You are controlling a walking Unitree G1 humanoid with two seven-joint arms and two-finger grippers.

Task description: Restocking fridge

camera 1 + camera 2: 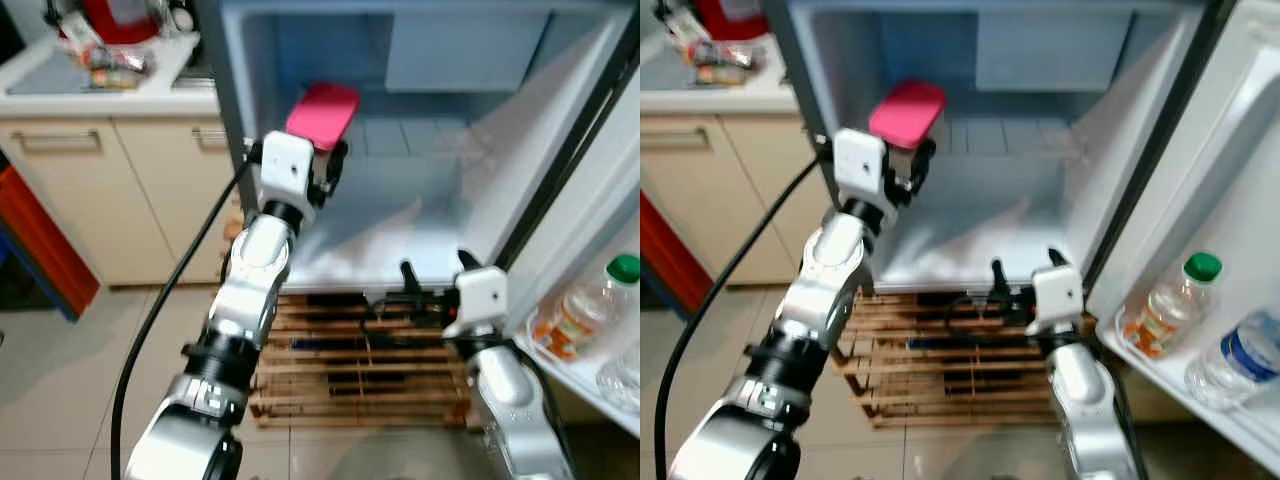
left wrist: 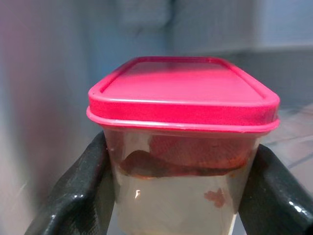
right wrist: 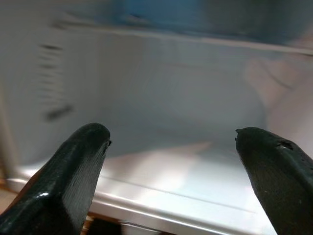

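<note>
Pink-lidded container (image 2: pixel 182 147): a clear plastic tub with a pink snap-on lid, brownish-red food at its top and pale contents below; it sits upright between the two black fingers (image 2: pixel 78 200) of the left gripper (image 1: pixel 325 165), held up inside the open fridge compartment, toward 11 o'clock in the head views.
Left gripper: fingers clamped on the tub's two side walls, just under the lid rim; the silver left arm (image 1: pixel 245 290) reaches up and forward into the compartment, a black cable running along it.
Right gripper (image 1: pixel 412 295): low, at about 5 o'clock in the head views, level with the front lip of the fridge floor; its fingers (image 3: pixel 73 176) stand well apart with nothing between them, pointing into the compartment.
Fridge compartment (image 1: pixel 400 215): pale blue-white walls and floor, door swung open at 3 o'clock.
Door shelf (image 1: pixel 1170 385): at 4 o'clock, carrying an upright bottle with a green cap (image 1: pixel 1170 305) and, just beside it, a clear bottle with a blue label (image 1: pixel 1237 358) standing upright.
Wooden slatted pallet (image 1: pixel 355 365): on the tiled floor below the fridge, at 6 o'clock.
Kitchen cabinet (image 1: pixel 95 190): beige, at 9 o'clock, with a white counter; a red item (image 1: pixel 120 18) and blurred clutter sit on top at 11 o'clock.
</note>
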